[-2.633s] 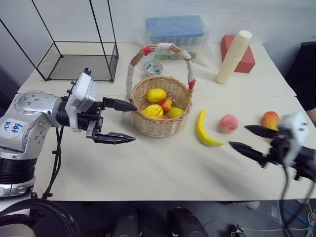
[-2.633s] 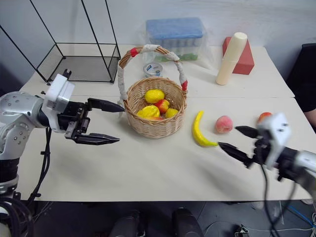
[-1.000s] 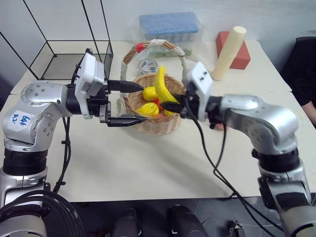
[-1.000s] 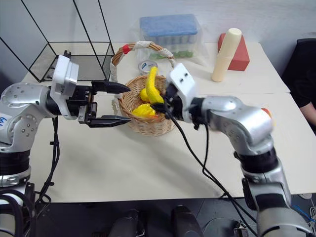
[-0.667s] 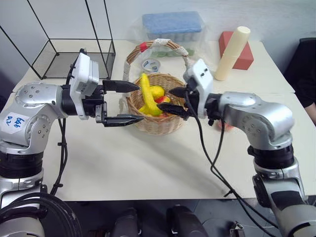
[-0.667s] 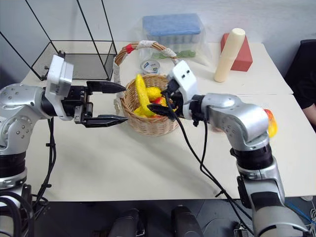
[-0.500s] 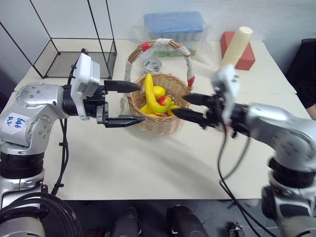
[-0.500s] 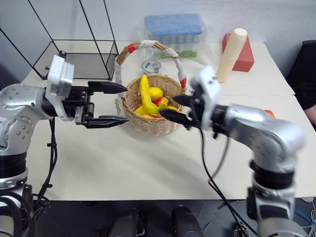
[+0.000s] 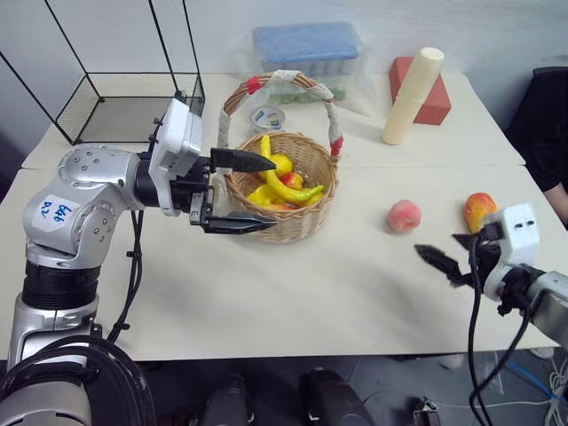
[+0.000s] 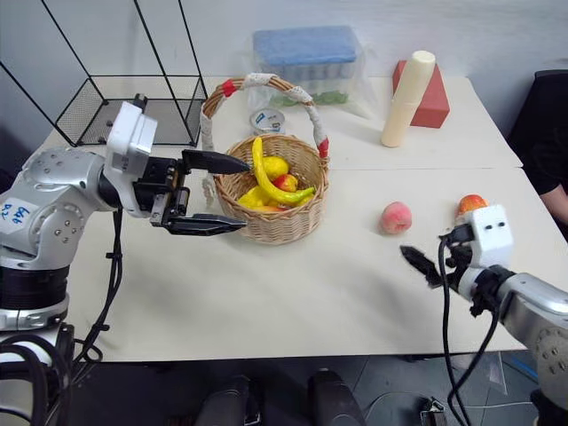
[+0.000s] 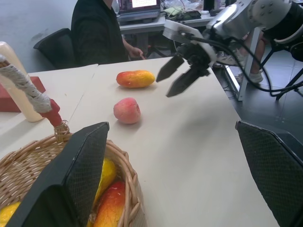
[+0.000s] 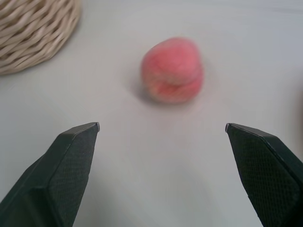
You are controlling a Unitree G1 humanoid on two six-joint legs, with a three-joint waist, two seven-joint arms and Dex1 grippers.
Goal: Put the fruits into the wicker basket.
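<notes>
The peach (image 12: 173,70) sits on the surface (image 9: 293,284) ahead of the wide-open, empty right gripper (image 12: 161,127), the mango (image 9: 480,210) just beyond. It looks light, round and soft-skinned, so pinch gently across its middle. The left gripper (image 9: 253,191) hangs open beside the basket (image 9: 311,222), which holds the banana (image 9: 280,182).

Your right gripper (image 9: 454,253) has let go of the banana (image 9: 282,181), now lying in the wicker basket (image 9: 302,222), swung right, jaws wide, near the peach (image 9: 404,216).
</notes>
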